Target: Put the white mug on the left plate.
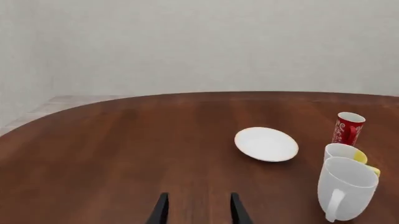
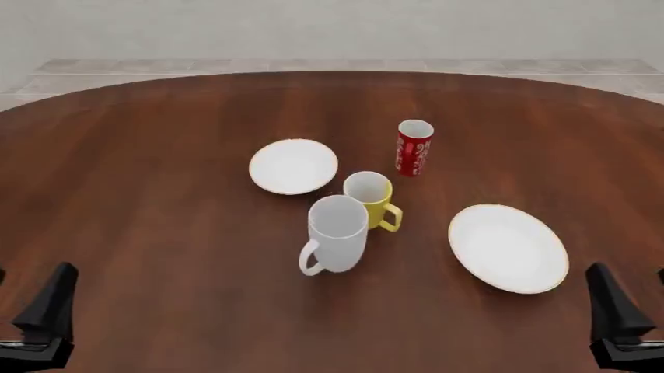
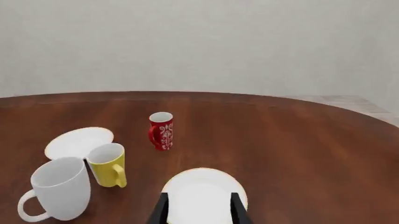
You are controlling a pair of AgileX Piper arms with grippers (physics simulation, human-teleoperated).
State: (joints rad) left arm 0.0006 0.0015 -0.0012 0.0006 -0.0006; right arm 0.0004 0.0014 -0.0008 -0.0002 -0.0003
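Observation:
The white mug [image 2: 337, 231] stands upright near the table's middle, its loop handle toward the near left; the left wrist view catches the mug [image 1: 346, 188] too, and so does the right wrist view [image 3: 60, 188]. The left plate [image 2: 294, 166], small and round, lies just beyond the mug, to its left and apart from it. My left gripper [image 1: 199, 212] is open and holds nothing, low at the near left corner [image 2: 43, 315], far from the mug. My right gripper [image 3: 199, 212] is open as well, at the near right [image 2: 617, 315].
A yellow mug [image 2: 371, 198] stands right beside the white mug, on its far right. A red patterned cup [image 2: 415, 148] stands further back. A larger gold-rimmed plate [image 2: 508, 247] lies at the right, in front of the right gripper. The round brown table's [image 2: 155, 194] far edge curves behind.

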